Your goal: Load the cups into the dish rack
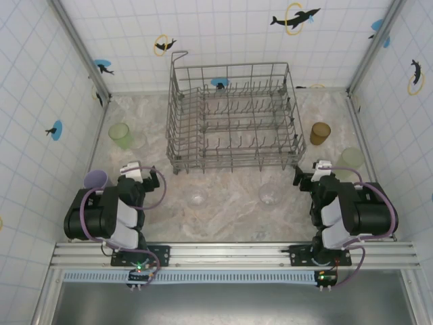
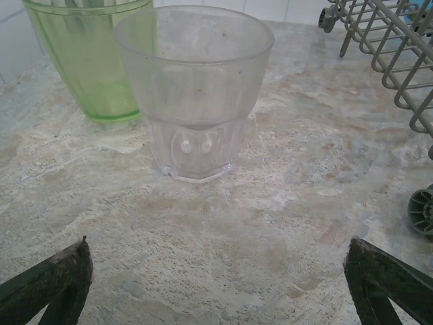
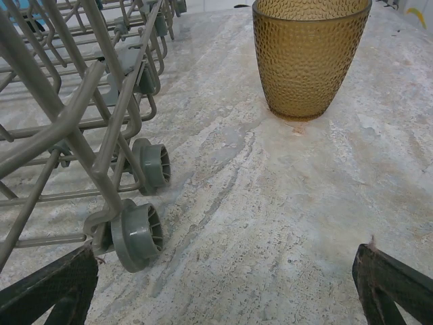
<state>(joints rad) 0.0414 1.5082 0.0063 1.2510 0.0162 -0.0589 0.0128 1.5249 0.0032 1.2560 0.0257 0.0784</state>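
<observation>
The grey wire dish rack (image 1: 230,115) stands at the back middle of the table with no cup in it. A pale green cup (image 1: 121,135) stands left of it, a lilac cup (image 1: 95,179) further toward me, and an amber cup (image 1: 320,133) on the right. Two clear cups (image 1: 197,196) (image 1: 270,194) sit in front of the rack. My left gripper (image 1: 135,170) is open; ahead of it stand a clear cup (image 2: 194,95) and the green cup (image 2: 95,61), both apart from the fingers (image 2: 54,281). My right gripper (image 1: 314,172) is open, facing the amber cup (image 3: 311,57) some way off.
A pale clear cup (image 1: 352,159) stands by the right wall. The rack's corner and wheels (image 3: 139,233) lie close on the right gripper's left. The rack's edge (image 2: 392,47) lies to the right of the left gripper. Tiled walls enclose the table on three sides.
</observation>
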